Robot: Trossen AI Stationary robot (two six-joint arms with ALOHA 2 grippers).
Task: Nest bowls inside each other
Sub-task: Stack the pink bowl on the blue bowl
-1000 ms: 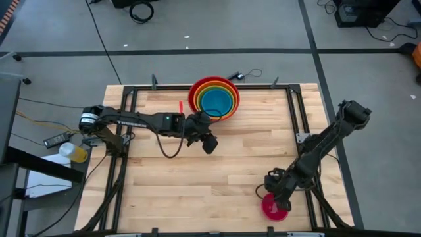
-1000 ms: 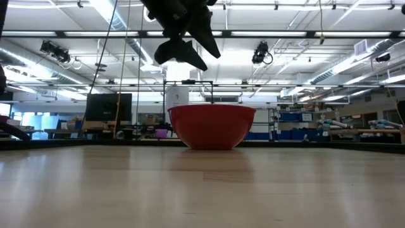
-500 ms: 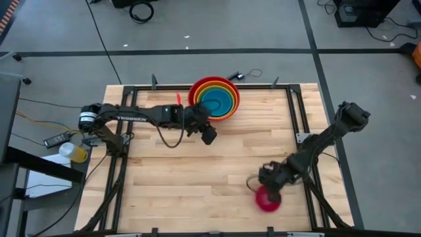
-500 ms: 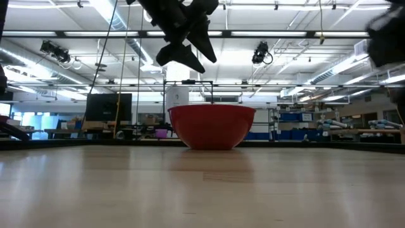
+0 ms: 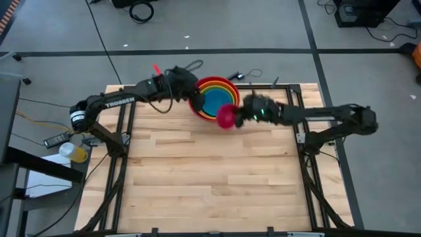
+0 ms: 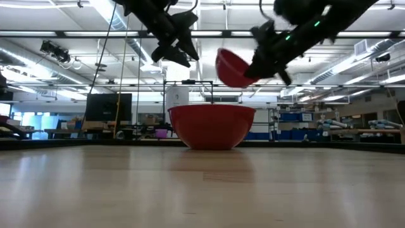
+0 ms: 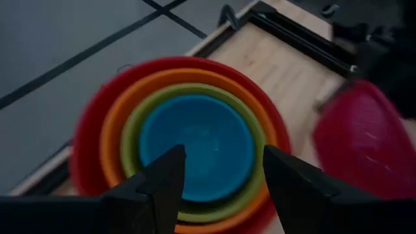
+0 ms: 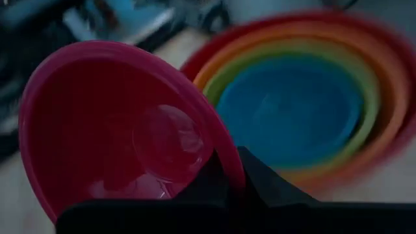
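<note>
A stack of nested bowls (image 5: 212,99) stands on the table near its far edge: red outside, then orange, lime green and blue (image 7: 195,146). The small magenta pink bowl (image 5: 226,116) hangs in the air at the stack's near right side, above the red bowl's rim (image 6: 212,109), with my right gripper (image 8: 235,185) shut on it. My left gripper (image 7: 221,185) hovers open over the stack's left side, its fingers touching nothing. My right gripper has the pink bowl by its rim (image 8: 229,166), one finger inside the bowl and one outside. The fingers come from the table's right, slanting down. The bowl is lifted clear and tilted (image 6: 233,68), higher than the stack.
A black metal frame (image 5: 289,99) runs along the table's edges, with a cable and small plug (image 5: 238,76) behind the stack. The wooden tabletop (image 5: 210,178) stretches bare toward the near edge. Beyond the table lies grey floor.
My right gripper has lifted the pink bowl from the table's near right corner and swung it fast toward the far edge and left, up to the stack, the bowl tipping on the way. My left gripper has risen and moved toward the far edge, over the stack's left side, staying open.
</note>
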